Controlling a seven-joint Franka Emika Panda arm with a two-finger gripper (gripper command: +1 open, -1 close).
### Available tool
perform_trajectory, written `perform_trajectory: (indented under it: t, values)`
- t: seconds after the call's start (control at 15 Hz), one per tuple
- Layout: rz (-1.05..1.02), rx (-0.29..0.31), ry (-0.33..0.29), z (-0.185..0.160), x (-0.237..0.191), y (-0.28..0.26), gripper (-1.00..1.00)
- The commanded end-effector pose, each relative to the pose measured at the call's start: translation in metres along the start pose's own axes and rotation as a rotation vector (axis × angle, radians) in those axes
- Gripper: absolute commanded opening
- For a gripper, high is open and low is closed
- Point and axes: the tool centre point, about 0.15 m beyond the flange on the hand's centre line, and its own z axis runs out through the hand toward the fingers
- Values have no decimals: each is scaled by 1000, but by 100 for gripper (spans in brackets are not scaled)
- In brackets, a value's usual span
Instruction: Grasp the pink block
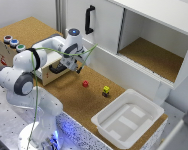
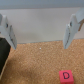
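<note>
White tub (image 1: 128,120) sits nearest at the front edge of the cork table (image 1: 74,97), nothing visible in it. Just behind it, yellow-and-black block (image 1: 106,90), not the target. A little further back toward the exterior view's left, the pink block (image 1: 85,84) lies alone on the cork, nothing touching it, well apart from the tub. Gripper (image 1: 75,68) hangs above the table, up and to the exterior view's left of the pink block, not touching it, clear air between. Fingers spread wide, holding nothing; the wrist view shows both fingers (image 2: 71,31) apart with bare cork between them. In that view the pink block (image 2: 64,76) sits at the frame edge, outside the gap between the fingers, so not yet lined up. Block is a cube, no long axis to speak of, its faces roughly square to the fingers. Judgement: next move needs a short sideways shift over the block, then descent. Arm is bent over from its base (image 1: 36,135), elbow high, wrist pointing down. Farther back: wooden box with coloured buttons (image 1: 14,42), then white cabinet (image 1: 144,35) with black handle (image 1: 89,20).
</note>
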Motion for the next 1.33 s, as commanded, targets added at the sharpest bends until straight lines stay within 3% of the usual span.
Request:
perform_trajectory:
  t: [0.0, 0.33, 0.4, 0.47, 0.8, 1.07, 1.27]
  values:
    - [-26, -30, -49, 3, 15, 6, 100]
    - [-26, -30, -49, 3, 15, 6, 100]
    - [-9, -7, 0, 4, 1, 2, 100]
    - [-20, -12, 0, 10, 3, 6, 100]
    - [-72, -102, -11, 25, -1, 41, 100]
    - [-105, -148, -108, 68, -16, 45, 100]
    - [-121, -166, -85, 91, -27, 37, 100]
